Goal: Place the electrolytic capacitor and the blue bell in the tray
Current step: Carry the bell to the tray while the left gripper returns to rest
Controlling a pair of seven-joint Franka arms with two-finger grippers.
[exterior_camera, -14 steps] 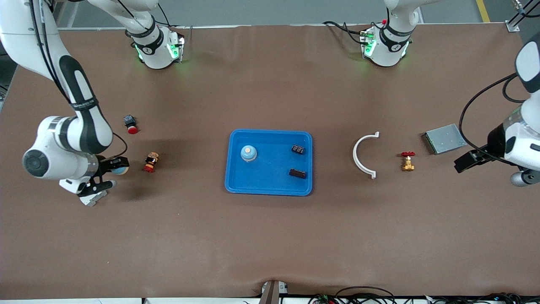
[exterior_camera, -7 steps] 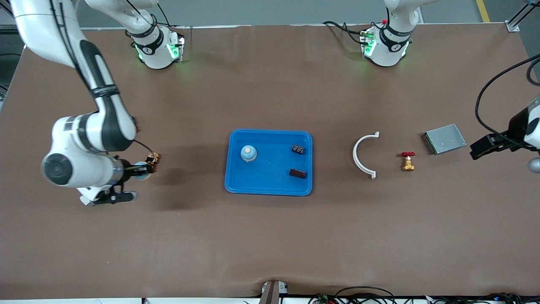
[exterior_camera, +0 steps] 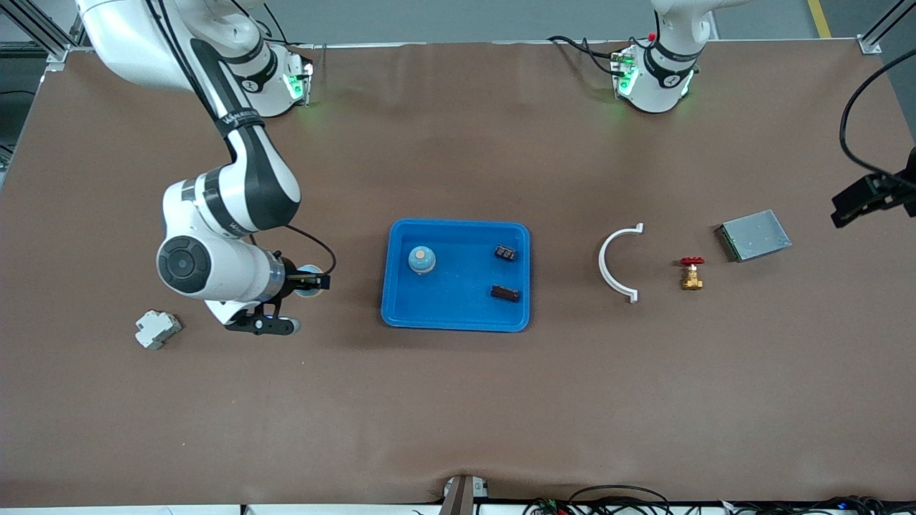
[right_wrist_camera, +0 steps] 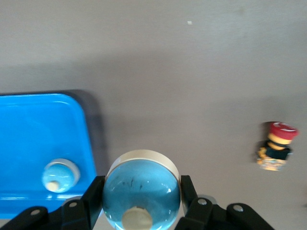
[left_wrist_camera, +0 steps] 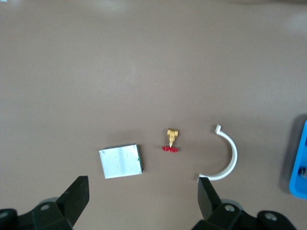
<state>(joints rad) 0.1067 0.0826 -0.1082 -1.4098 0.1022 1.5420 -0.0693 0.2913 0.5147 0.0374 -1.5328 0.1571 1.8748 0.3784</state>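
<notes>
My right gripper (exterior_camera: 310,281) is shut on a blue bell (exterior_camera: 309,272) and holds it above the table beside the tray's end toward the right arm. In the right wrist view the bell (right_wrist_camera: 141,191) sits between both fingers. The bright-blue tray (exterior_camera: 458,319) lies mid-table and also shows in the right wrist view (right_wrist_camera: 29,124). Inside it are a second blue bell (exterior_camera: 421,259), seen in the right wrist view too (right_wrist_camera: 60,175), and two small dark parts (exterior_camera: 506,252) (exterior_camera: 505,293). My left gripper (left_wrist_camera: 141,201) is open and empty, high over the left arm's end of the table.
A white curved clip (exterior_camera: 617,263), a brass valve with a red handle (exterior_camera: 691,273) and a grey metal box (exterior_camera: 755,234) lie toward the left arm's end. A white block (exterior_camera: 157,328) lies toward the right arm's end. A small red-topped part (right_wrist_camera: 274,152) shows in the right wrist view.
My right arm has carried the blue bell toward the tray, uncovering the white block. My left gripper has drawn away toward the table's edge at its own end.
</notes>
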